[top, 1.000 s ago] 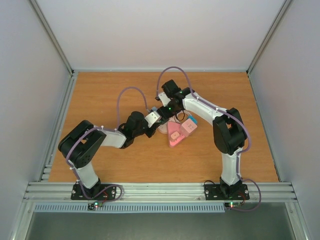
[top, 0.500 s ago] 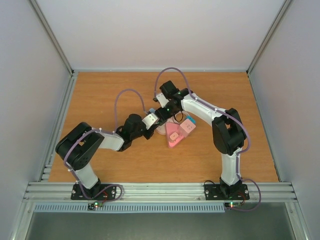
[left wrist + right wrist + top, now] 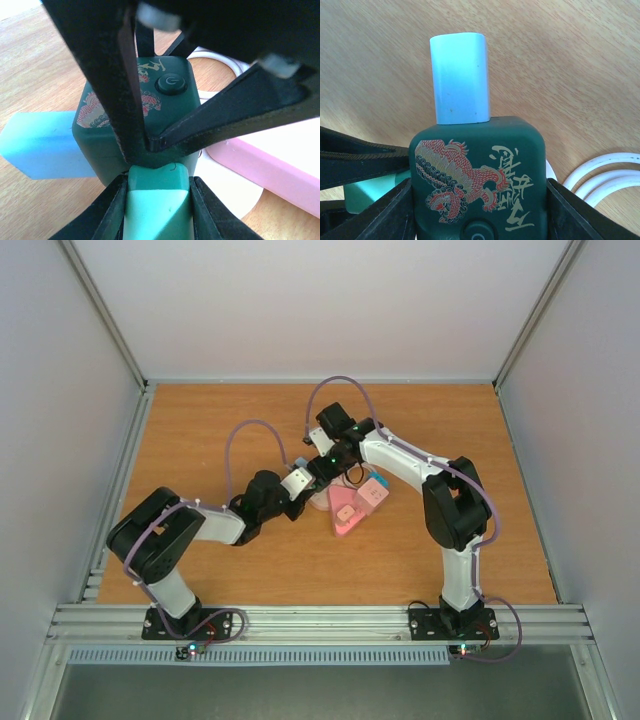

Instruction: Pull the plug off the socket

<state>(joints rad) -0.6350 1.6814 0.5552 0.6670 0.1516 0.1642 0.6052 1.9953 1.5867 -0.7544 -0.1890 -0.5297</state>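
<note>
From above you cannot see the socket itself: both wrists meet over the middle of the tabletop and cover it, so rely on the wrist cameras. Your left hand is clamped narrowly on a mint plug, a finger pressed on each side, and the plug's far end meets the dark green socket cube. Whether the pins are seated or partly out is hidden at that joint. Your right hand grips the cube by two opposite sides, its fingers crossing large and blurred over the left wrist view. Only the cube's bottom edge is cut off in the right wrist view. A light blue plug sticks out of another face of the cube, pointing away from the right wrist. A white cable loops on the wood just beside the cube. A pink block lies just beside the hands, on the right arm's side. Bare wood stretches behind the left hand and toward the far wall.
</note>
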